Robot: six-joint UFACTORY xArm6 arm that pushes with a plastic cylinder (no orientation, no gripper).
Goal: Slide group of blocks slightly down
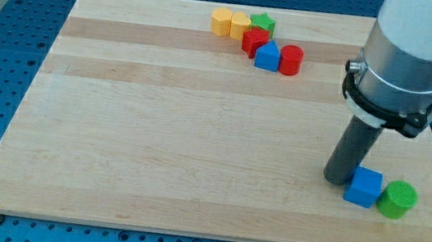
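A group of blocks sits near the view's top centre on the wooden board (pixel 157 130): an orange-yellow block (pixel 222 22), a yellow block (pixel 239 25), a green star (pixel 263 23), a red block (pixel 254 40), a blue block (pixel 268 55) and a red cylinder (pixel 290 60). My tip (pixel 336 179) rests on the board at the view's lower right, far from that group. It stands just left of a blue cube (pixel 364 187), touching or nearly touching it. A green cylinder (pixel 397 199) sits right of the cube.
The board lies on a blue perforated table (pixel 13 22). The arm's white and grey body (pixel 410 54) fills the view's upper right. The blue cube and green cylinder are close to the board's bottom right edge.
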